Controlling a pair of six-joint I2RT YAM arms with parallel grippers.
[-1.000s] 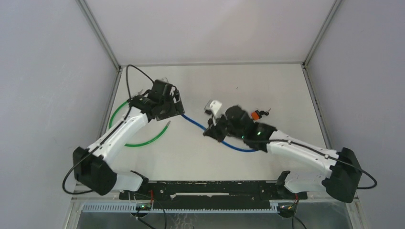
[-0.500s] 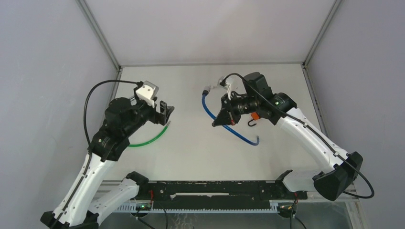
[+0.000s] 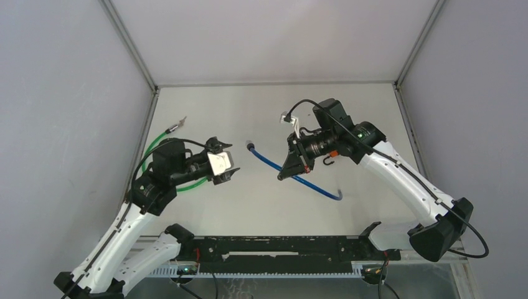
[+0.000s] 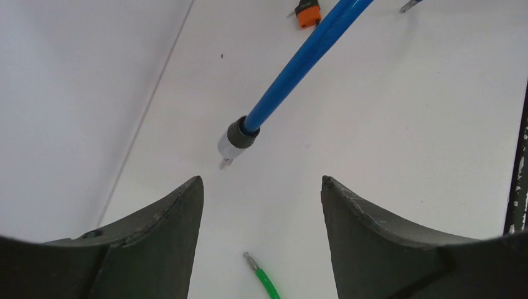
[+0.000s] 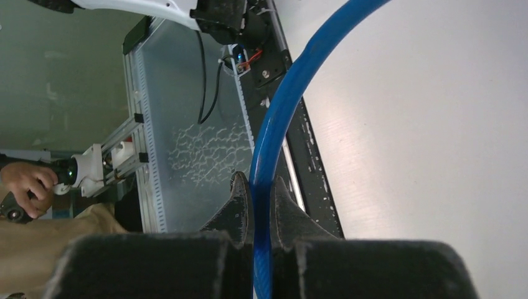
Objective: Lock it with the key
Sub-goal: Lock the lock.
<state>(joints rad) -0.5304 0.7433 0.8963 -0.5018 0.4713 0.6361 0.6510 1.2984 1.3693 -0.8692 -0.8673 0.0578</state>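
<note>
A blue cable lock runs across the middle of the table, and its grey metal end points left. My right gripper is shut on the cable partway along and holds it off the table. The right wrist view shows the cable pinched between the right gripper's two fingers. My left gripper is open and empty, left of the cable's end. In the left wrist view that end lies ahead of my left gripper. An orange-headed key lies far beyond; in the top view the key is half hidden by the right arm.
A green cable curves along the table's left side under my left arm, and one metal tip shows between the left fingers. Its other tip lies near the back left wall. A small black hook lies by the key.
My left gripper has risen higher and turned right toward the blue cable's end. The right gripper has swung the cable, so that end has moved down and left.
</note>
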